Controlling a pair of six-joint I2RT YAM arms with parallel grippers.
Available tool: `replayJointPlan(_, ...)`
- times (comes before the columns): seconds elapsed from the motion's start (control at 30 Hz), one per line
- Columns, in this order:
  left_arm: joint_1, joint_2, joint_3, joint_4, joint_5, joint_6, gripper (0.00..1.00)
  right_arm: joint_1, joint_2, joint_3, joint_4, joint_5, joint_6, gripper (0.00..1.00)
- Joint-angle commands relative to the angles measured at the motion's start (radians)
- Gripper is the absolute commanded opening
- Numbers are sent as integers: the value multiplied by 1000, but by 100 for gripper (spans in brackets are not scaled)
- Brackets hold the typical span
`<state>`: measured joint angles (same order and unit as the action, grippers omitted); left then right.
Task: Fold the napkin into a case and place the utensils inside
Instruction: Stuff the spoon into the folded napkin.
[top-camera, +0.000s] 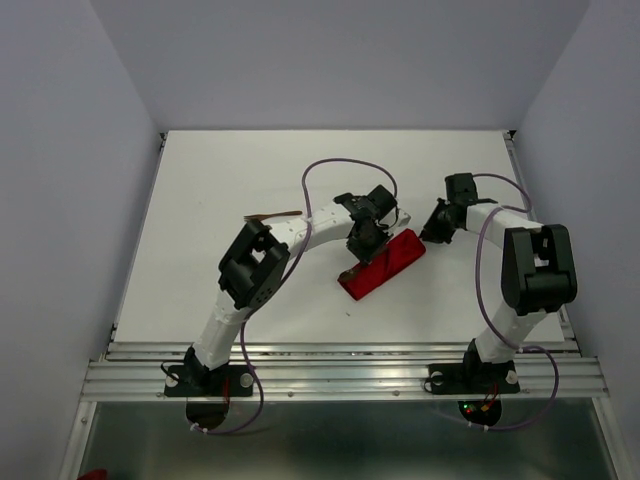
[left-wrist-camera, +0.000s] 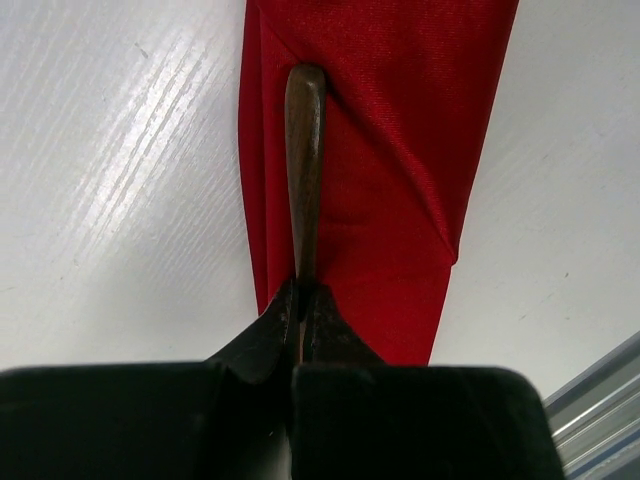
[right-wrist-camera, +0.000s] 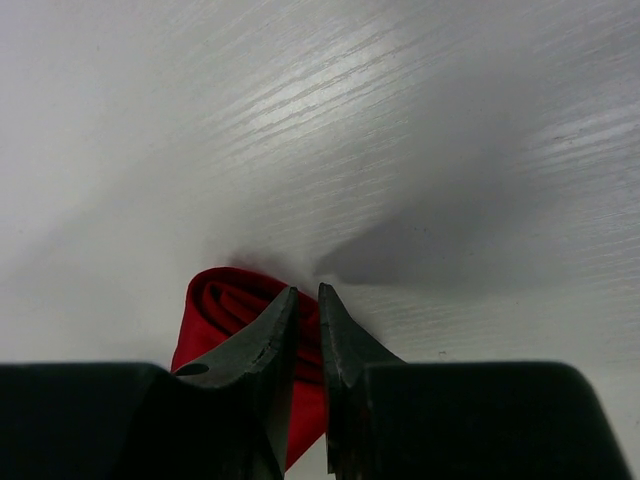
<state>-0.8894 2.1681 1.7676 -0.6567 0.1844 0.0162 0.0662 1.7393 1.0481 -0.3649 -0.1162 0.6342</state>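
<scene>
At tabletop (top-camera: 200, 190) centre, narrow folded red cloth case (top-camera: 385, 262) done; left pincer (left-wrist-camera: 302, 296) clamped on dark wooden utensil (left-wrist-camera: 304, 170), tip under fold; right pincer (right-wrist-camera: 307, 296) at case end, grip unclear; second wooden utensil (top-camera: 275, 215) outside.

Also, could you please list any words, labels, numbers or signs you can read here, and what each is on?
None: no readable text in any view.
The red case, the wooden utensil in the left gripper, the white table, the left arm and the right arm show no lettering.
The lights at the right arm's base are only coloured dots.
</scene>
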Motion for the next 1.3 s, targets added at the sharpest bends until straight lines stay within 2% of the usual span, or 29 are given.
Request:
replayJointPlan(0.0,-5,-4,61,-40,15,62,0,6,25,33,26,-31,-18,20)
replayJointPlan(0.33,-5,4,59,-44,23,87,0,15,45,49,4,-16,-18,21)
replayJointPlan(0.87,-3,-80,-111,17,-13,74,0,15,60,67,-16,9,-27,21)
replayJointPlan(1.27,-3,10,36,5,23,61,0,26,68,61,-12,-42,-48,22)
